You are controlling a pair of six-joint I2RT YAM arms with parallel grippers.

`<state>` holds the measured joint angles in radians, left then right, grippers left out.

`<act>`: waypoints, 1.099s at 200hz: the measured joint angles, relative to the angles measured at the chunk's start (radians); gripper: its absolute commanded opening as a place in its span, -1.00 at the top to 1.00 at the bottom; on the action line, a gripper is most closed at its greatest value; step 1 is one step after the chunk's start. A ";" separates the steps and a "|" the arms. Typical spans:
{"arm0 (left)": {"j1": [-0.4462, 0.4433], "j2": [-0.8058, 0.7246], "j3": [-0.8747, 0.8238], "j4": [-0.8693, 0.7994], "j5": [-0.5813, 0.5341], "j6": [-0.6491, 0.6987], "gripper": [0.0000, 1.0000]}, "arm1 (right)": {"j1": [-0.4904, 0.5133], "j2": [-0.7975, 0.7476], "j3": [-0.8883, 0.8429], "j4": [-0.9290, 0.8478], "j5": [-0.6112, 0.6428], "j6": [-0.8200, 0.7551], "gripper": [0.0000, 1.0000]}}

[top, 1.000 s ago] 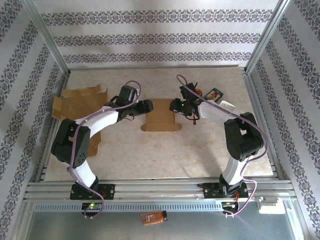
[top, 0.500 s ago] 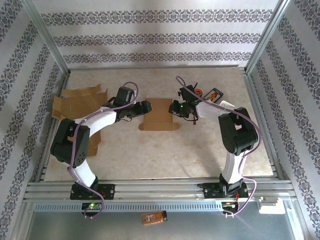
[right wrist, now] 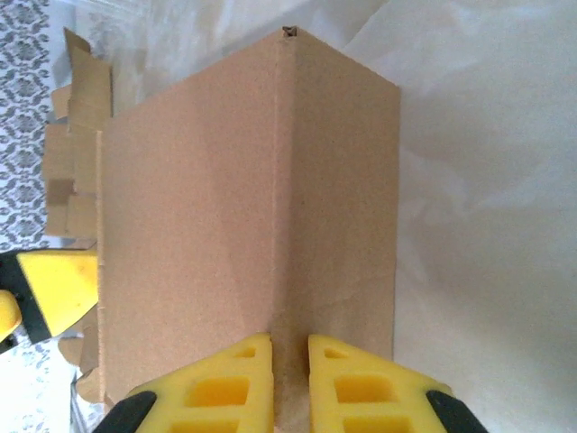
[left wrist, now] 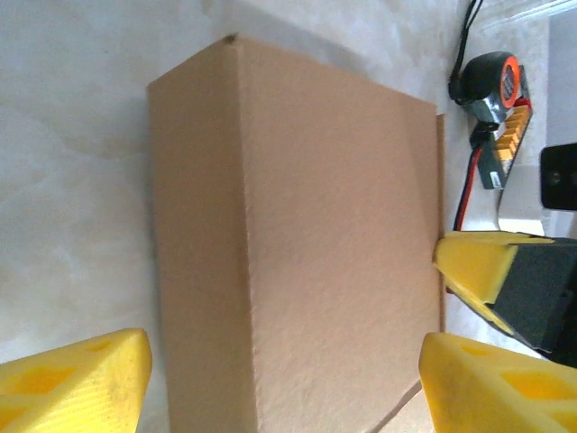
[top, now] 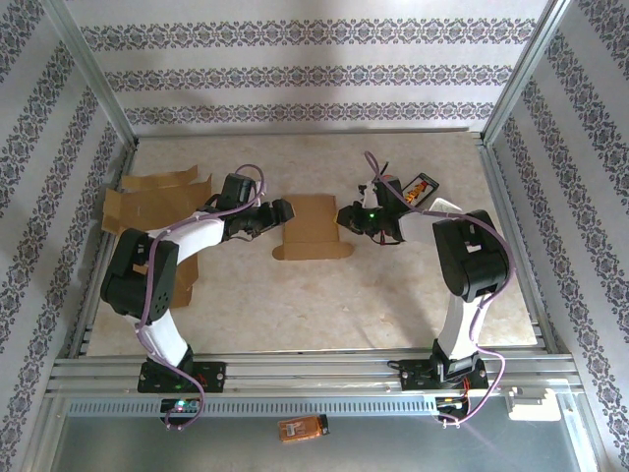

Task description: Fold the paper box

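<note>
Paper box (top: 313, 226) lies half folded on the desk (top: 393, 295), between the two arms. The left pincer (top: 285, 209) is spread wide astride its left end, probably to steady it. The right pincer (top: 343, 216) pinches its right edge, I think to sharpen the crease.

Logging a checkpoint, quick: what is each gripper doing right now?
Left gripper: open, straddling the box, not gripping it.
Right gripper: closed, pinching the box's folded edge.
</note>
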<state>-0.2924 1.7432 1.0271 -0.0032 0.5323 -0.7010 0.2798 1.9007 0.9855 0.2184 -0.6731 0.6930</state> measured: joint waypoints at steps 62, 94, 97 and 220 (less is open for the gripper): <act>0.031 0.047 -0.037 0.107 0.071 -0.074 -0.57 | -0.045 0.027 -0.032 0.093 -0.101 0.031 0.78; 0.032 0.098 -0.060 0.200 0.117 -0.126 -0.57 | -0.053 0.038 -0.034 0.117 -0.121 0.040 0.79; 0.032 0.102 -0.064 0.211 0.121 -0.131 -0.56 | -0.054 0.038 -0.035 0.117 -0.121 0.041 0.80; -0.039 0.176 -0.127 0.535 0.132 -0.351 -0.10 | -0.082 0.041 -0.045 0.146 -0.125 0.068 0.75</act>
<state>-0.3317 1.9194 0.8997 0.5320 0.6647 -1.0523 0.1978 1.9415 0.9401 0.3645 -0.7979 0.7609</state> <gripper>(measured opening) 0.577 0.118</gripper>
